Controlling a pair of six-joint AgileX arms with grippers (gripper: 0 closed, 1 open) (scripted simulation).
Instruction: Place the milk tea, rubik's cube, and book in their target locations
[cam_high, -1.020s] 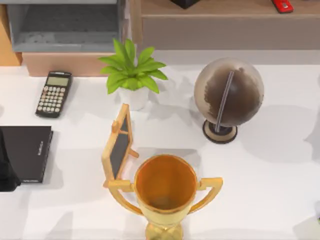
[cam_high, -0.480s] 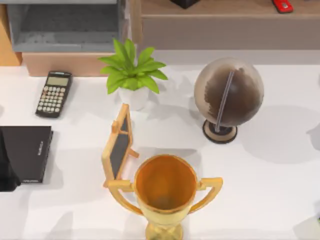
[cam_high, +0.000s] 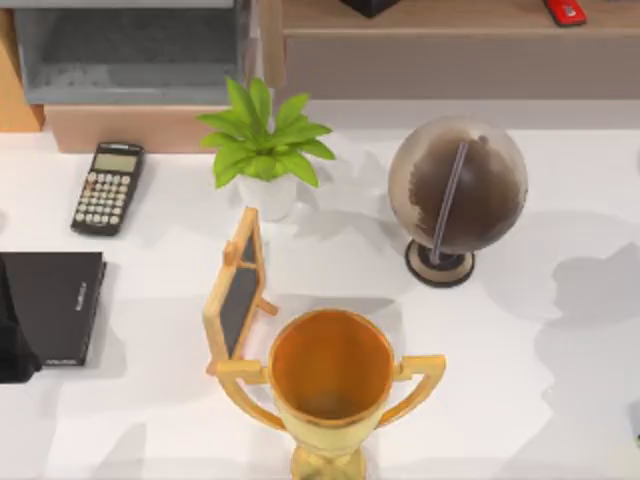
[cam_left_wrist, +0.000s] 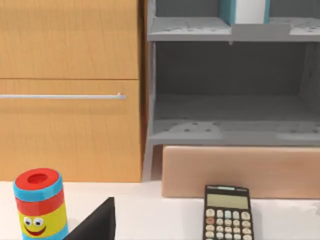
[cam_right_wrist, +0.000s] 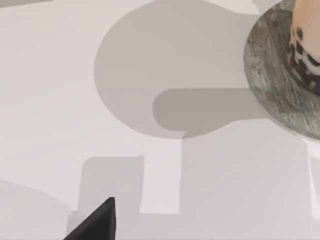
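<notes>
A light-blue book (cam_left_wrist: 248, 10) with white page edges stands on the upper level of the grey shelf (cam_left_wrist: 230, 132). The milk tea (cam_right_wrist: 306, 47), a peach cup with dark dots, sits on a round grey coaster (cam_right_wrist: 270, 85), cut off by the picture's edge. A dark part of my right gripper (cam_right_wrist: 95, 226) hangs over bare white table, well away from the cup. My left arm (cam_high: 12, 335) rests at the table's left edge beside a black notebook (cam_high: 55, 305). A dark part of my left gripper (cam_left_wrist: 97, 227) faces the shelf. The rubik's cube is out of view.
A calculator (cam_high: 107, 187), a potted plant (cam_high: 263, 150), a globe (cam_high: 457, 195), a small chalkboard (cam_high: 238, 290) and a gold trophy (cam_high: 330, 385) stand across the table. A striped toy cylinder (cam_left_wrist: 39, 205) stands by the wooden cabinet (cam_left_wrist: 70, 90).
A large shadow has spread over the table's right side, below and right of the globe. The things on the table and the left arm have not moved.
</notes>
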